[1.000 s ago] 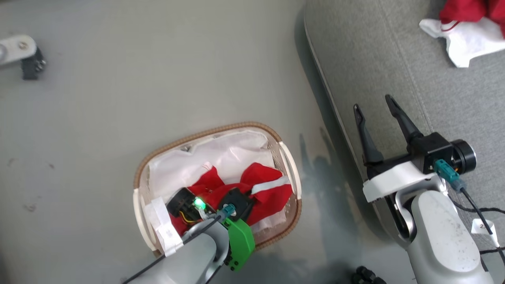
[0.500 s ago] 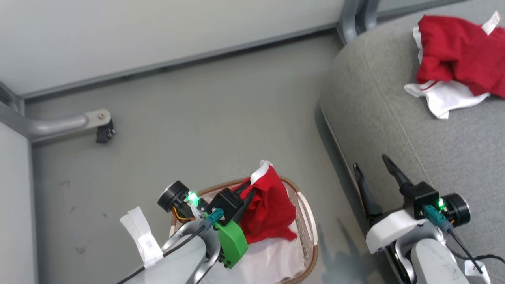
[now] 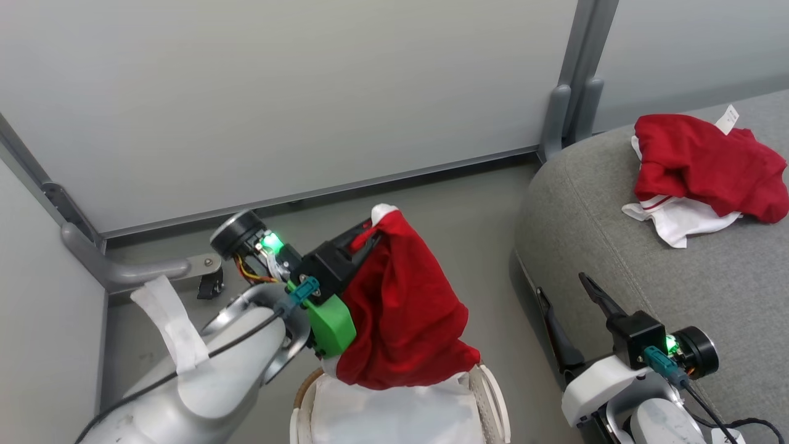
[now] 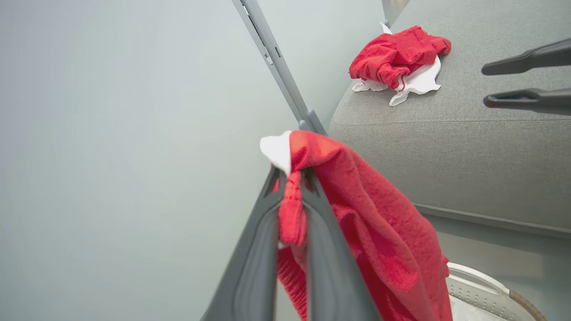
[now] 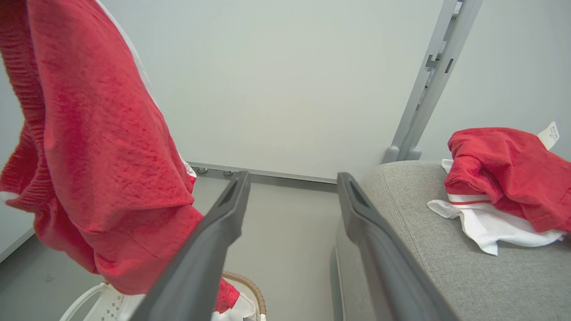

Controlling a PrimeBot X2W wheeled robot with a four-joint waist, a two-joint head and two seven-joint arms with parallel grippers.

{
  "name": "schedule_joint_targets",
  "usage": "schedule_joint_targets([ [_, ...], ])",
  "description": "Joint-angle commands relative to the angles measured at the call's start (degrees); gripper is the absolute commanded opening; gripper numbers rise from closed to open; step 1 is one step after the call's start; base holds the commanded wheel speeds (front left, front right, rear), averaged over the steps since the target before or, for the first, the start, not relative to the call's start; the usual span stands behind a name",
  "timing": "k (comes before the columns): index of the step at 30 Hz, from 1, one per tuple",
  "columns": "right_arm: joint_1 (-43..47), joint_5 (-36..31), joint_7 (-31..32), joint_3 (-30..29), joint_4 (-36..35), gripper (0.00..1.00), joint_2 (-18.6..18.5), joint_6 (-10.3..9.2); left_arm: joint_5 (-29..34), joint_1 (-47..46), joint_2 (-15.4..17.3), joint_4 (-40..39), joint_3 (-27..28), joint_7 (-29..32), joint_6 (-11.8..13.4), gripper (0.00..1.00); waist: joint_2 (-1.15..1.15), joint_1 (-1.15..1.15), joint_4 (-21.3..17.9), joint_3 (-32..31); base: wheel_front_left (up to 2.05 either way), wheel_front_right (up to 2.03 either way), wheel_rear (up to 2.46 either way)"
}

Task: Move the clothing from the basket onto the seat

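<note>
Left gripper (image 4: 290,174) tight on a red garment (image 3: 400,308) draped below it over the basket (image 3: 493,394); right gripper (image 3: 561,283) agape and empty.

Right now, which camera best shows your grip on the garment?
Left wrist view: the left gripper pinches a fold of the garment close up. Head view shows it hanging above the basket; right wrist view, its draped side.

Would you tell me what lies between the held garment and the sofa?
Only bare floor, in the head view: a grey strip separates the garment from the sofa. The open right tool is over the sofa's edge.
</note>
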Motion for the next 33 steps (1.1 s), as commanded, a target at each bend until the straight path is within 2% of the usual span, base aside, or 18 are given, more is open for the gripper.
schedule_joint_targets([
  [1,0.30,-0.44,-0.28,0.38,0.12,1.00,-0.21,-0.06,0.34,-1.94,1.15,-0.86,0.21,0.52,-0.36,0.00,0.00,0.00,0.36,-1.74,0.00,0.00,0.00],
  [8,-0.43,-0.60,-0.28,2.01,0.36,1.00,-0.21,-0.06,-0.53,-8.43,4.61,-5.52,0.79,2.70,-0.90,0.00,0.00,0.00,0.37,-2.67,0.00,0.00,0.00],
  [16,-2.10,-0.56,-0.28,5.78,0.73,1.00,-0.21,-0.06,-1.61,-13.14,5.95,-7.68,2.00,3.76,-1.09,0.00,0.00,0.00,0.31,-3.10,0.00,0.00,0.00],
  [27,-5.80,-2.09,-0.28,12.07,5.48,1.00,-0.21,-0.07,-1.82,-17.34,5.52,-10.01,1.68,4.37,-1.14,0.00,0.00,0.00,1.16,-3.59,0.00,0.00,0.00],
  [33,-8.73,-0.85,-0.28,16.23,8.31,1.00,-0.22,-0.06,-2.12,-18.38,4.47,-11.64,1.04,4.87,-1.13,0.00,0.00,0.00,2.29,-3.84,0.00,0.00,0.00],
])
